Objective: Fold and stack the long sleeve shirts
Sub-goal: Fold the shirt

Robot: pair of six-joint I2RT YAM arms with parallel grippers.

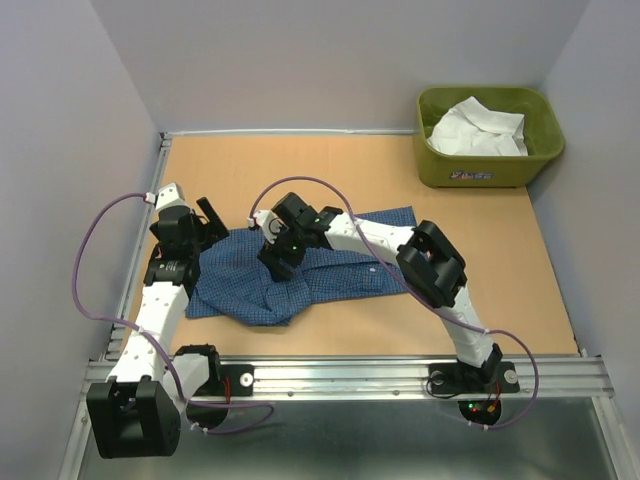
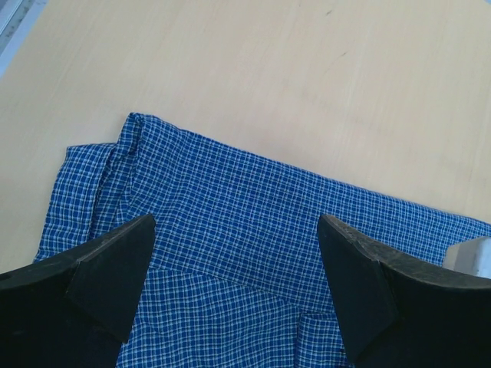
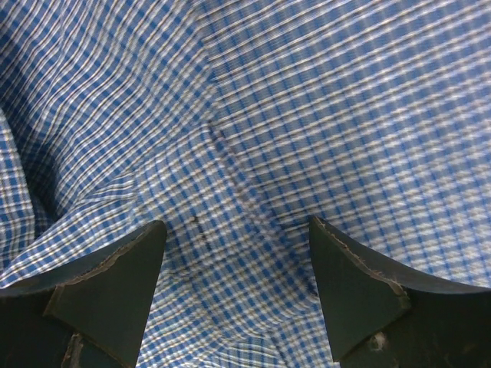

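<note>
Notably, the label (image 1: 470, 175) on the green tub (image 1: 440, 165) is too small to read; the white shirt (image 1: 478, 130) lies in it, while the blue checked shirt (image 1: 300, 280) lies on the table (image 1: 350, 170) directly beneath my left gripper (image 2: 235, 222) and right gripper (image 3: 237, 224), both spread and empty.

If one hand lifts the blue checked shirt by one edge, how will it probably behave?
Probably floppy: the blue checked shirt lies rumpled, with soft creases, so it would likely drape and sag rather than keep shape. It lies thin and flat, so probably light. Pushed, it would probably bunch up on the wooden table instead of sliding whole.
</note>
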